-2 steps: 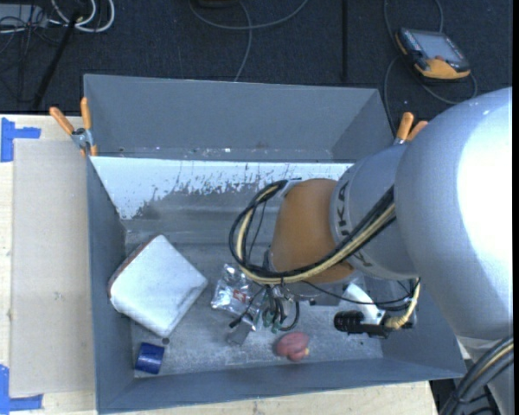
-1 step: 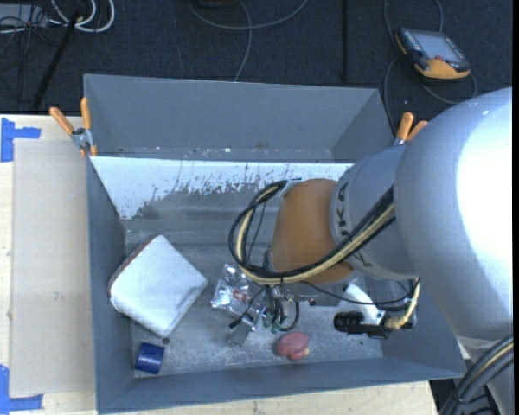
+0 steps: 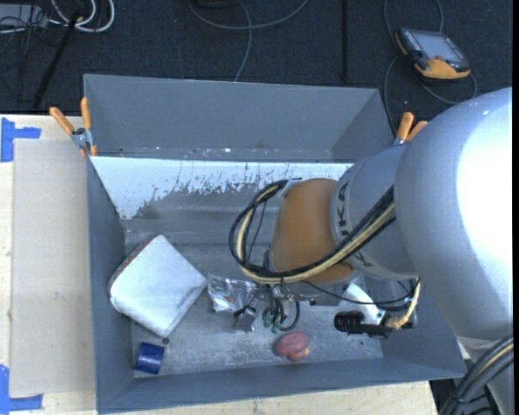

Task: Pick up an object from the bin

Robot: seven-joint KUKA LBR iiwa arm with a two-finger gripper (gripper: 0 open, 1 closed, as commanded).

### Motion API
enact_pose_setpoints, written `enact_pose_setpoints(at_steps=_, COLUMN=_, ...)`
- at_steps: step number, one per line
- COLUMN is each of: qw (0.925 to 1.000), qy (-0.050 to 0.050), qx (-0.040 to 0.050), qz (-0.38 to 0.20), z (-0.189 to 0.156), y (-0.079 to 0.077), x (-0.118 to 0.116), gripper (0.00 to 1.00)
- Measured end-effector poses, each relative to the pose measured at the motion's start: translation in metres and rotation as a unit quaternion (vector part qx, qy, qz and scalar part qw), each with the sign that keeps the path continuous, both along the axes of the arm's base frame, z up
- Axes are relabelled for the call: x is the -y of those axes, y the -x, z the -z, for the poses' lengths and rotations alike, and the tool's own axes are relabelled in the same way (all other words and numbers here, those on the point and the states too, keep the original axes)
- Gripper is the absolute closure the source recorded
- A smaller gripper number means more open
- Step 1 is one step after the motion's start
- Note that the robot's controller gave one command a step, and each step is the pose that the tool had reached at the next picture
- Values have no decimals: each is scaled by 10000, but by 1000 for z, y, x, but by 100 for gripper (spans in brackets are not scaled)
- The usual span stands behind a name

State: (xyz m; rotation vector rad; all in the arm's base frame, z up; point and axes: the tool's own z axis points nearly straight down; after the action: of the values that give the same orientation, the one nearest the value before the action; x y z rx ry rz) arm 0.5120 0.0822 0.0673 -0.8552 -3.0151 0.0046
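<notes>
Crumpled silver wrapper point(image 3: 227, 294) lay mid-floor of the bin point(image 3: 233, 119). My claw point(image 3: 270, 311) sat low at its right edge; I could not tell how far open it was or whether it held anything. Pink ball point(image 3: 291, 345) just beside. White block point(image 3: 156, 284) left, blue cap point(image 3: 149, 358) in front of it; black marker point(image 3: 356, 322) right.

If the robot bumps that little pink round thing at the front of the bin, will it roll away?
Probably a bit. The pink lump looks rounded, so a nudge could roll it across the flat bin floor. It looks lumpy rather than like a smooth ball, so it would likely wobble and stop soon. Being small, it is probably light.
</notes>
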Motion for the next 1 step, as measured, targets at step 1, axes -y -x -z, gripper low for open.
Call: enact_pose_setpoints(at_steps=1, qw=10000, qy=-8, qx=49, qz=-11, z=-39, y=-1, x=0, gripper=100)
